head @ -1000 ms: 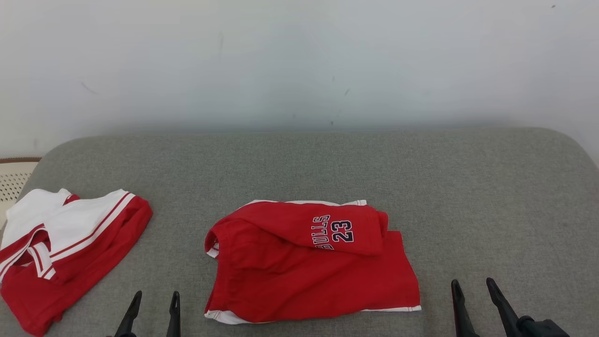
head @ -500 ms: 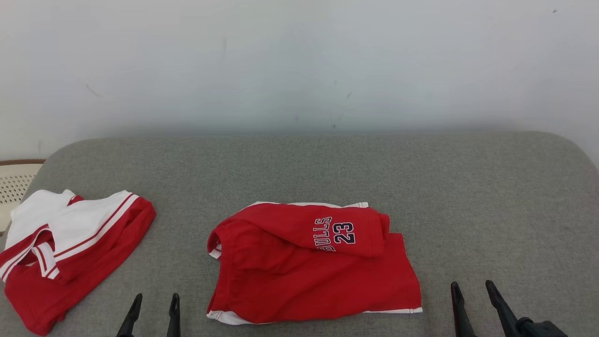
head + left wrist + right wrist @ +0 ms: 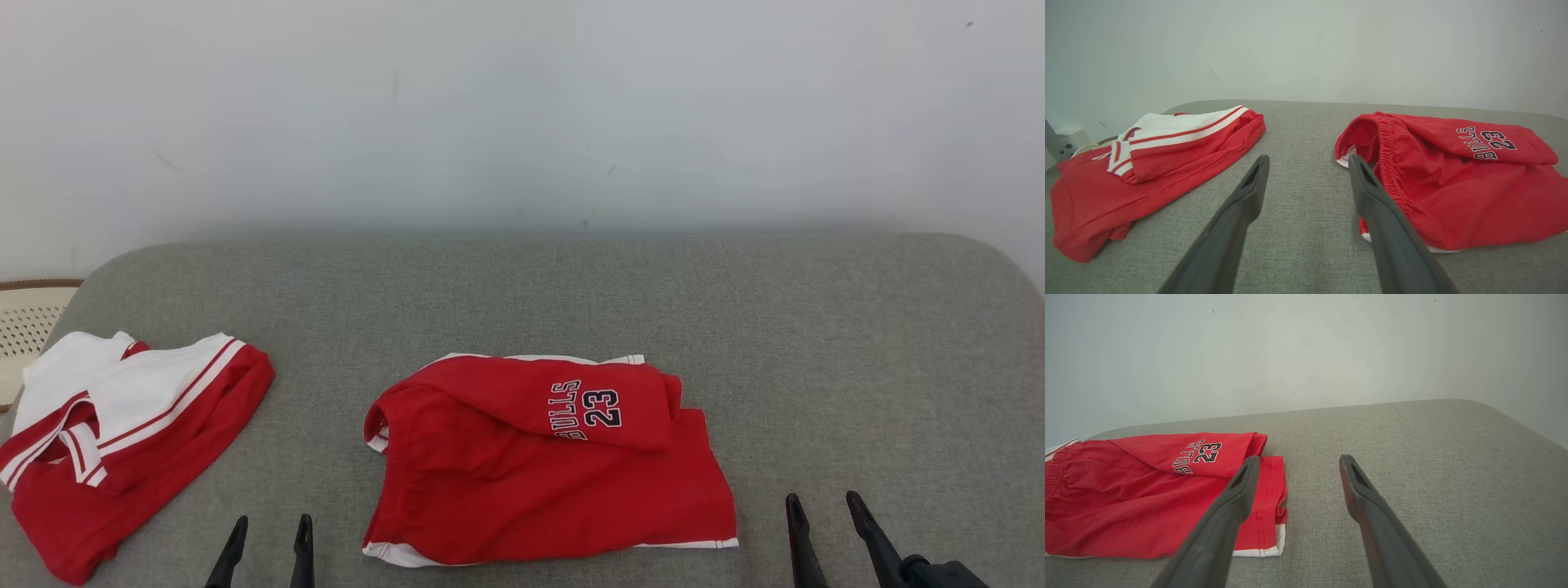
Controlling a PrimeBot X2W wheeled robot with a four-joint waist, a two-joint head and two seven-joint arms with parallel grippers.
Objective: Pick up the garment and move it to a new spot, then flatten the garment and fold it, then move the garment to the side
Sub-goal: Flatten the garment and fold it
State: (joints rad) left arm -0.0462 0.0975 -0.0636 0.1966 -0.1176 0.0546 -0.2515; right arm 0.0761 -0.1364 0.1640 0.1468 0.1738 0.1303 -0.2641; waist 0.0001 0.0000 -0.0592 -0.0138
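Note:
The garment [image 3: 539,482] is a pair of red shorts with white hems and "BULLS 23" print, lying loosely folded at the middle of the grey cushion; it also shows as the garment [image 3: 1453,183] and the garment [image 3: 1139,506] in the wrist views. My left gripper [image 3: 273,527] stands open just left of its waistband, apart from the cloth, with nothing between the fingers [image 3: 1249,192]. Right of the shorts' hem, my right gripper [image 3: 821,502] is open and empty too, its fingers [image 3: 1363,498] over bare cushion.
A second red and white garment [image 3: 163,425] lies bunched at the cushion's left end, also seen as the second garment [image 3: 1167,155]. A cream perforated basket [image 3: 24,327] pokes in at the left edge. A white wall [image 3: 522,114] backs the grey cushion [image 3: 857,343].
The whole head picture has slid down slightly, so the camera moved. Both garments lie as before and both grippers stay open in place.

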